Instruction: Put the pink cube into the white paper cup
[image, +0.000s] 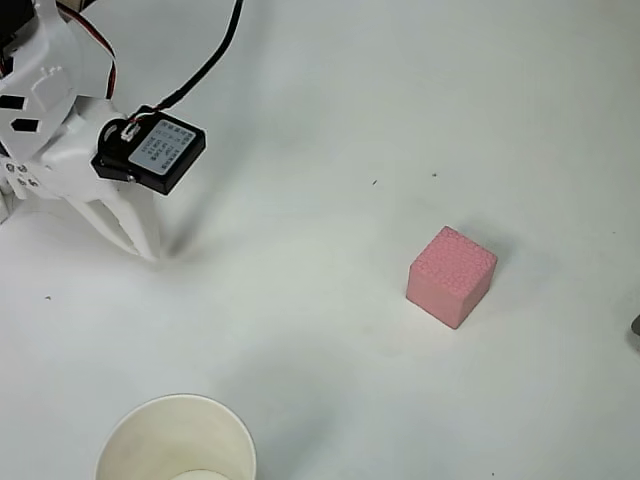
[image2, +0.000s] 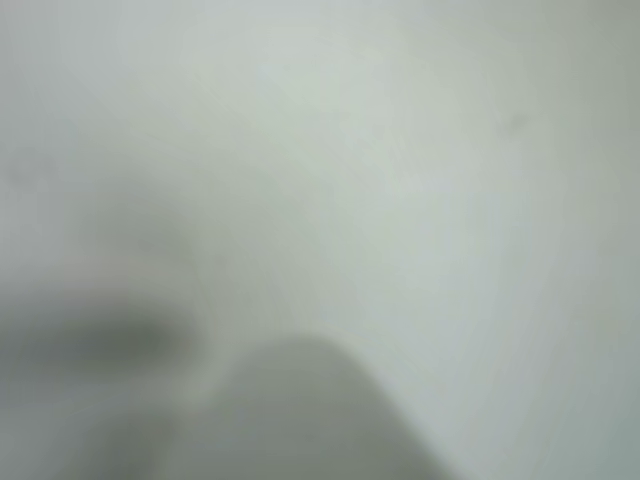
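In the overhead view the pink cube (image: 451, 276) rests on the white table, right of centre, with its dimpled top facing up. The white paper cup (image: 177, 440) stands upright at the bottom edge, left of centre, its lower part cut off by the frame. My white gripper (image: 148, 250) is at the upper left, far to the left of the cube and above the cup. Its two fingers meet at their tips and hold nothing. The wrist view is a blur of pale table with a dim grey shape at the bottom.
A black servo box (image: 150, 150) with a black cable (image: 215, 50) sits on the arm at the upper left. A small dark object (image: 636, 326) pokes in at the right edge. The white table (image: 330, 130) lies open between gripper, cube and cup.
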